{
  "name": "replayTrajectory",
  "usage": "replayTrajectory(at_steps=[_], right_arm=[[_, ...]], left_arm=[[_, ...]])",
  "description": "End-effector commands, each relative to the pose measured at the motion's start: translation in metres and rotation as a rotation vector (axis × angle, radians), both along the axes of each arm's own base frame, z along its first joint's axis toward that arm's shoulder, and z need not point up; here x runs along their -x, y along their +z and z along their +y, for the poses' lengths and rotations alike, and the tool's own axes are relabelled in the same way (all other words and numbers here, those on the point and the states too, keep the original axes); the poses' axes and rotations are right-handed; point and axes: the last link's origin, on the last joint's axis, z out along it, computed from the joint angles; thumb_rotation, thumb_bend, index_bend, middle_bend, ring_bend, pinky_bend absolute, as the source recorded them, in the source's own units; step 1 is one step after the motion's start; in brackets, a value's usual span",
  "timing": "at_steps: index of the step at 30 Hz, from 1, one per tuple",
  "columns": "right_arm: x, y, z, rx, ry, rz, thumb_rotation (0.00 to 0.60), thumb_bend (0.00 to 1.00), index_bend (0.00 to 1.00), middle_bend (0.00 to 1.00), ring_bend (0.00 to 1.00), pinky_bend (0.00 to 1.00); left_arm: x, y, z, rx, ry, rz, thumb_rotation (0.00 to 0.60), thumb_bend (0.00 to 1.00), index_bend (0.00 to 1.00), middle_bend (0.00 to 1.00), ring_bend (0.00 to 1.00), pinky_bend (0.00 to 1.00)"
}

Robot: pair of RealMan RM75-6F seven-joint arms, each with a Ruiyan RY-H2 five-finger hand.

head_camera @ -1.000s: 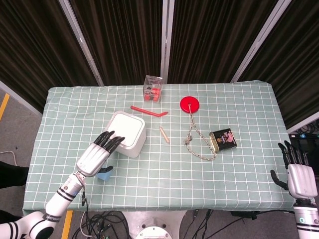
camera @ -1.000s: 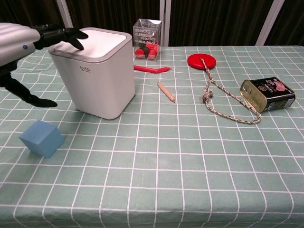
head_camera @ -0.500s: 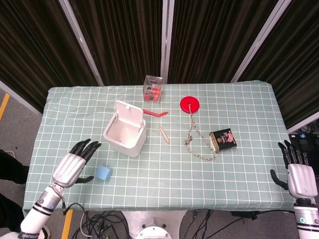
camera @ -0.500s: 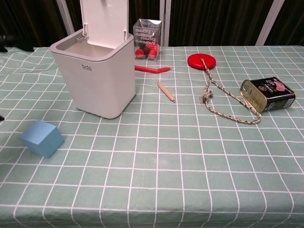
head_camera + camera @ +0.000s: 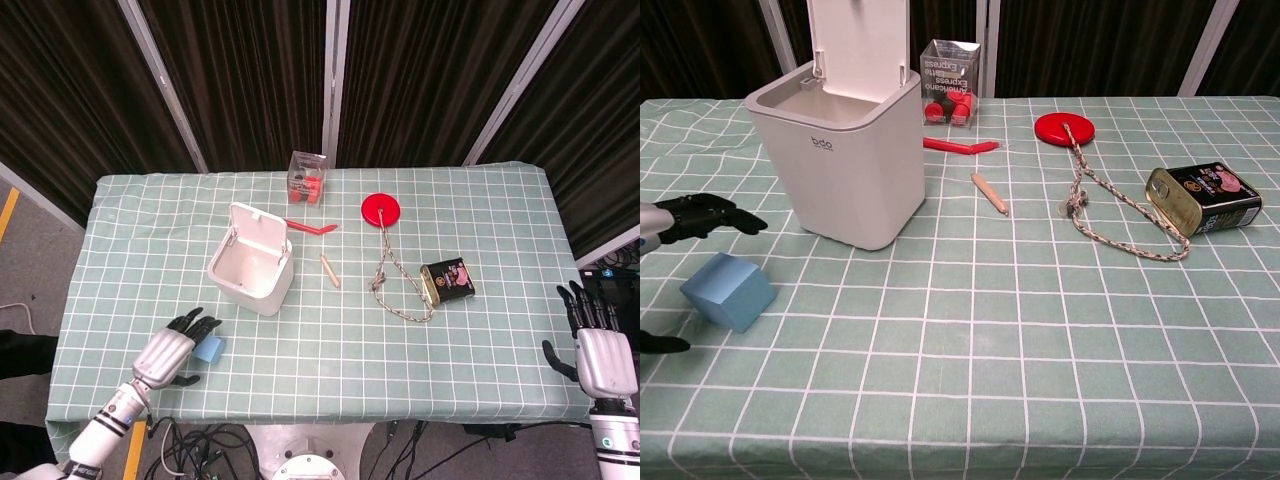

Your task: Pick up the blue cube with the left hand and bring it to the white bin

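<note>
A light blue cube [image 5: 209, 349] [image 5: 728, 291] lies on the checked cloth near the table's front left edge. My left hand [image 5: 172, 352] [image 5: 690, 218] hovers just left of it with fingers spread over its far side and the thumb [image 5: 662, 344] near its front, holding nothing. The white bin [image 5: 251, 272] [image 5: 845, 165] stands behind the cube with its lid flipped up. My right hand [image 5: 597, 345] hangs open off the table's right edge, seen only in the head view.
A clear box of red pieces [image 5: 307, 177], a red stick [image 5: 298, 222], a wooden peg [image 5: 330, 270], a red disc [image 5: 381, 210] with a rope [image 5: 392, 280], and a tin can [image 5: 447, 281] lie across the middle and right.
The left hand pressed the bin's top, the lid sprang up, then the hand pulled back left and came down beside the blue cube. The right hand stayed still.
</note>
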Motion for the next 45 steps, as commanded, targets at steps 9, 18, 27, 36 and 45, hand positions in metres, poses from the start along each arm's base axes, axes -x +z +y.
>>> replayTrajectory(at_steps=[9,18,27,36,45], right_arm=[[0.002,-0.002,-0.001,-0.019,-0.006,0.0,0.6,0.26,0.0,0.0,0.0,0.0],[0.003,-0.002,0.0,-0.023,-0.012,0.0,0.6,0.26,0.0,0.0,0.0,0.0],[0.002,-0.001,-0.002,-0.022,-0.009,0.002,0.6,0.26,0.0,0.0,0.0,0.0],[-0.003,0.002,-0.005,-0.02,0.005,0.008,0.6,0.26,0.0,0.0,0.0,0.0],[0.006,0.003,-0.002,-0.015,-0.009,-0.003,0.6,0.26,0.0,0.01,0.0,0.0]], left_arm=[[0.006,-0.015,0.005,-0.057,-0.042,-0.032,0.6,0.16,0.37,0.34,0.25,0.44],[0.004,-0.016,0.005,-0.088,-0.046,-0.067,0.6,0.22,0.55,0.52,0.42,0.59],[-0.02,0.077,0.027,-0.453,-0.106,-0.19,0.6,0.22,0.56,0.53,0.43,0.6],[-0.08,0.099,0.069,-0.46,-0.189,-0.316,0.6,0.21,0.58,0.55,0.43,0.61],[-0.113,0.066,0.105,-0.371,-0.219,-0.344,0.6,0.15,0.47,0.48,0.36,0.54]])
